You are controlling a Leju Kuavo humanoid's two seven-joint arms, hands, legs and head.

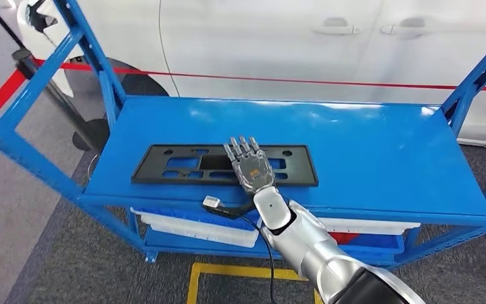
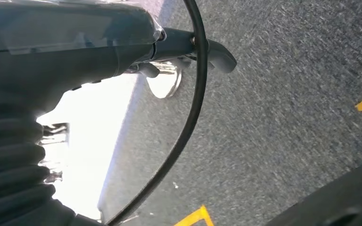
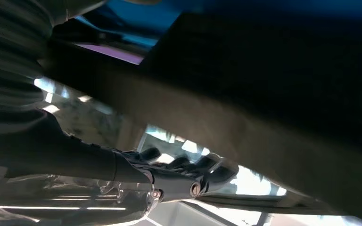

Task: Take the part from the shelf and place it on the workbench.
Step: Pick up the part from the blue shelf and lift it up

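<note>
The part [image 1: 164, 166] is a long, flat black plastic plate with cut-outs, lying along the front of the blue shelf's top board [image 1: 367, 152]. My right hand [image 1: 249, 164] comes in from below and lies flat over the plate's middle, fingers stretched out toward the back; its thumb is hidden. In the right wrist view the dark fingers [image 3: 184, 176] reach out straight beside a blurred dark edge [image 3: 264, 94]. My left hand [image 2: 188, 49] hangs over grey carpet with nothing visible in it; its fingers are mostly hidden.
Blue uprights [image 1: 95, 57] and slanted braces frame the shelf on both sides. A white car [image 1: 291, 38] stands close behind it. White trays [image 1: 190, 228] sit on the lower level. My right wrist's camera, with its cable, shows at the shelf's front edge.
</note>
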